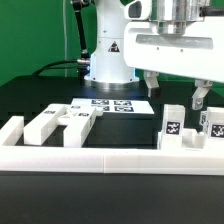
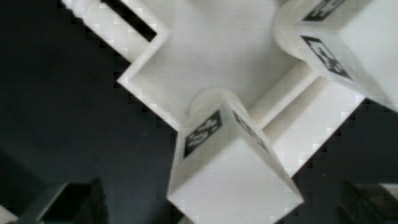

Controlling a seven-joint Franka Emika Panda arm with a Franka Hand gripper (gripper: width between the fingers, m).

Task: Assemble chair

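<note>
The chair is in loose matte-white pieces on the black table. Two upright tagged posts point(image 1: 172, 126) point(image 1: 212, 124) stand at the exterior view's right. Flat blocky pieces point(image 1: 46, 124) point(image 1: 76, 118) lie at the left. My gripper point(image 1: 174, 93) hangs open just above the nearer post, its fingers point(image 1: 150, 84) straddling the post's line without touching it. In the wrist view that post point(image 2: 222, 150) runs between my dark fingertips point(image 2: 71, 200), and my gripper point(image 2: 222, 208) holds nothing. A second tagged piece point(image 2: 331, 45) shows further off.
The long low white border rail point(image 1: 110, 156) runs along the table's front and turns up at the left end; a low white channel piece lies beyond the post in the wrist view. The marker board point(image 1: 112, 103) lies flat before the robot base point(image 1: 108, 55).
</note>
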